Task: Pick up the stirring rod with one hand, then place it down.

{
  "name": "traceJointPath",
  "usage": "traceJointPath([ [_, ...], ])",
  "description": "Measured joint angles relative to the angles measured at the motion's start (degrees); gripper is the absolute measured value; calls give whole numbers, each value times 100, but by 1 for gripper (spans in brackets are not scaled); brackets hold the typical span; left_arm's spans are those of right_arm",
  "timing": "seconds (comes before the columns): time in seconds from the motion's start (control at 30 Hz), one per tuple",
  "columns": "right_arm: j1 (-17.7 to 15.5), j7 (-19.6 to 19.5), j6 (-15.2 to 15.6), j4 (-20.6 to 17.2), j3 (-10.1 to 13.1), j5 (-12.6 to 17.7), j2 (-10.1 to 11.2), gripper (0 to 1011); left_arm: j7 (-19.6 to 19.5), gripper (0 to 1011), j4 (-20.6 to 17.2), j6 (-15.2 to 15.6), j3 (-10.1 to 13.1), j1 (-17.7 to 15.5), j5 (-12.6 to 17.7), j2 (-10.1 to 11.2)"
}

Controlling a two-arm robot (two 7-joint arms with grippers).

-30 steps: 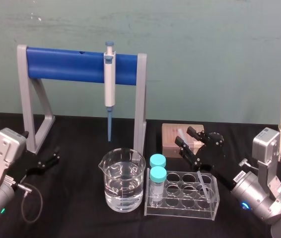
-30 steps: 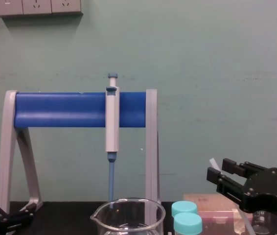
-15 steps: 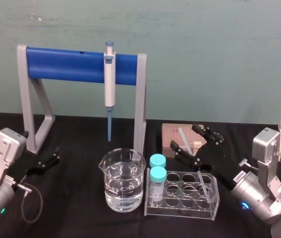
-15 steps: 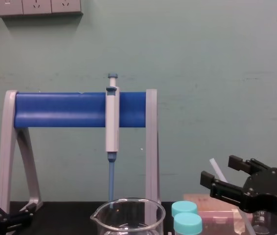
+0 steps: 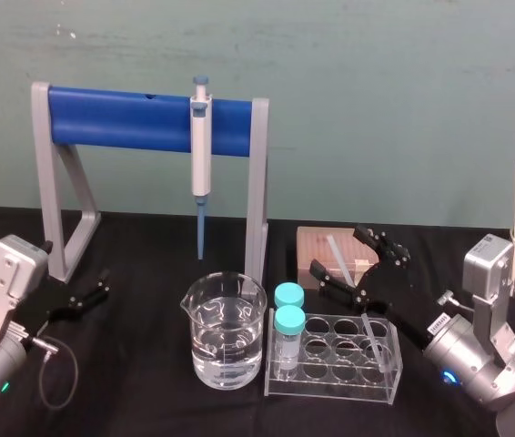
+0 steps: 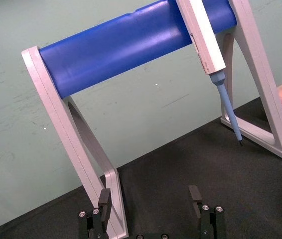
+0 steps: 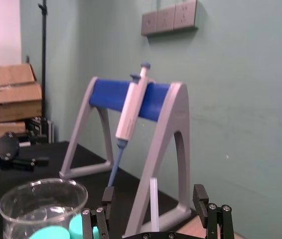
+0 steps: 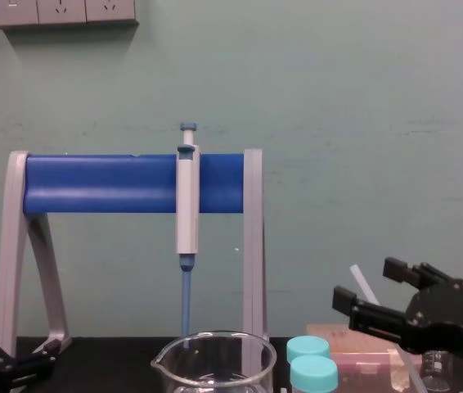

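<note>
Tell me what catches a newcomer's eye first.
The blue-barred stand at the back, with the pipette hanging from it, dominates. Right of centre, the right end effector hovers open around the top of the stirring rod, which leans in the tube rack. The left end effector sits open at left.

Lab: pipette (image 5: 201,146), beaker (image 5: 205,314), tube rack (image 5: 330,386)

Nothing here can be read as words or numbers. A small white label (image 5: 439,323) on the right arm (image 5: 476,355), at the near right of the counter (image 5: 148,382), carries dark print too small to make out. A cardboard box (image 7: 11,92) in the room beyond the counter has a line of dark print along its side, also illegible.
</note>
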Motion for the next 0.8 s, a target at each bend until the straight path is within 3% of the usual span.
traceJointPath([
  [0.2, 45, 126, -307, -10, 63, 144, -57, 1003, 0, 1000, 0, 0, 0, 0, 0, 0],
  [0.43, -75, -228, -633, -274, 281, 41, -184, 1003, 0, 1000, 0, 0, 0, 0, 0, 0],
  [0.6, -222, -555, -600, -517, 477, -93, -251, 1003, 0, 1000, 0, 0, 0, 0, 0, 0],
  [0.8, -504, -990, -301, -833, 765, -308, -284, 1003, 0, 1001, 0, 0, 0, 0, 0, 0],
])
